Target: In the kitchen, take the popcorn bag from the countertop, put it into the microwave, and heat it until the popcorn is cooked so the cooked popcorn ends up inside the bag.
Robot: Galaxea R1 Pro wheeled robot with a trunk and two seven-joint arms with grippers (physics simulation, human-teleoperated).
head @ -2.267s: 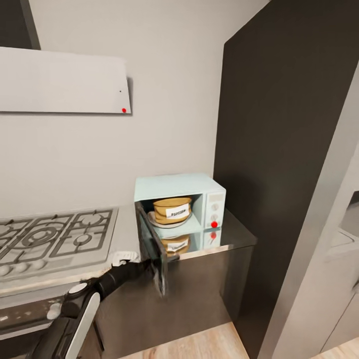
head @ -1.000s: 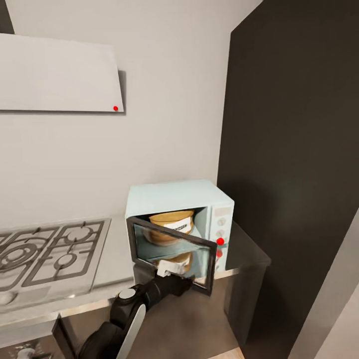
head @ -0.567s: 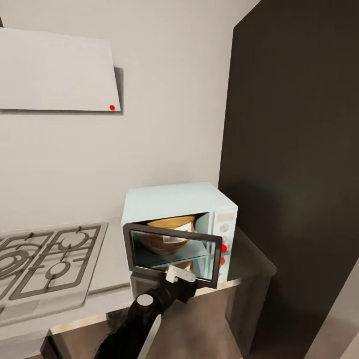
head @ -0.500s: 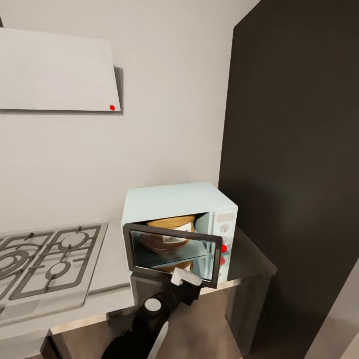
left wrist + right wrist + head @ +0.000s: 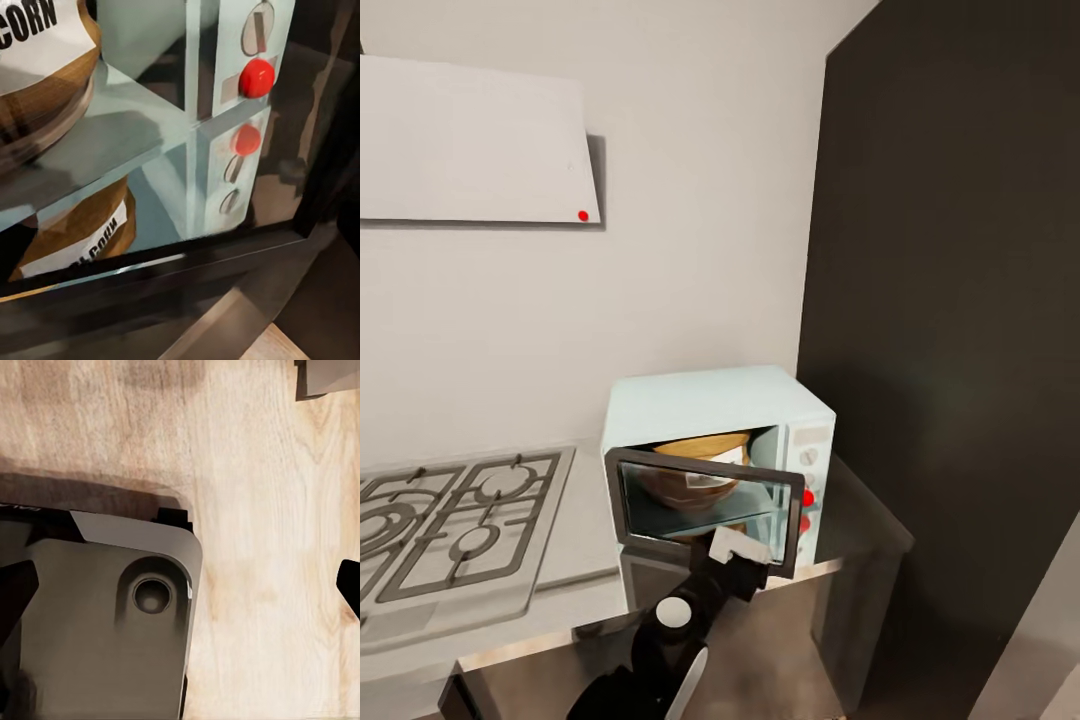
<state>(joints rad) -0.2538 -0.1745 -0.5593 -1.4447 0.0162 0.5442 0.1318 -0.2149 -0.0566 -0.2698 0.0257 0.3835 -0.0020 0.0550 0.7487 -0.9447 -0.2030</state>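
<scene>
Head view: the left gripper (image 5: 738, 548), a pale block on a black wrist, sits at the lower edge of the dark-framed glass door (image 5: 705, 508) of the small pale blue-white microwave (image 5: 715, 440), touching or just short of it. Finger spread cannot be told; the fingertips are not resolved against the door frame. Left arm (image 5: 660, 650) rises from the bottom of the frame, forearm angled up toward the door, a round white joint cap facing the camera.

Door stands partly ajar, nearly across the opening. Behind the glass, the squat orange-brown popcorn bag (image 5: 705, 460) with its white label sits inside the microwave cavity. Microwave rests at the end of the grey glossy countertop (image 5: 585, 530), next to a tall dark panel (image 5: 950, 300). A steel gas hob (image 5: 450, 520) lies on the counter further along, and a pale range hood (image 5: 470, 140) with a red dot hangs on the wall above it.

Left wrist view, close up through the glass: bag (image 5: 41, 71) on a round plate, lettering "CORN" legible, its reflection below; side panel with knobs and a round red light (image 5: 256, 77).

Right wrist view: light wooden floor (image 5: 262, 510) and a grey part of the robot's base (image 5: 97, 622). A dark finger tip shows at each side edge, well apart, nothing between them.
</scene>
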